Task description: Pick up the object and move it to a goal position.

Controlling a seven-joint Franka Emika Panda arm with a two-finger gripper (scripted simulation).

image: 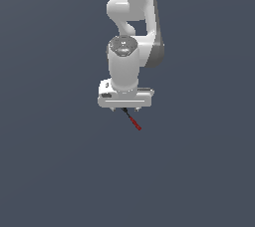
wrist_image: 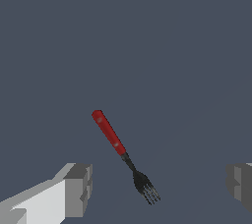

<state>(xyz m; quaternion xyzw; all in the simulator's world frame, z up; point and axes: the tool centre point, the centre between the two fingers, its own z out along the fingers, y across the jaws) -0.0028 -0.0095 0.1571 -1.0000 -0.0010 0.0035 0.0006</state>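
The object is a tiny fork with a red handle and a black neck and tines [wrist_image: 118,150]. In the exterior view it [image: 133,120] lies slanted on the dark grey floor, its black end under the white gripper [image: 125,107] and its red end sticking out toward the exterior view's right. In the wrist view the gripper [wrist_image: 157,188] is open, with one grey fingertip [wrist_image: 78,189] on one side and the other fingertip [wrist_image: 240,184] at the frame's edge. The fork lies between them, below the fingers, nearer the first fingertip. Nothing is held.
The white arm [image: 132,32] rises behind the gripper. The floor [image: 60,171] is plain dark grey all round, with no other objects or goal marker in view.
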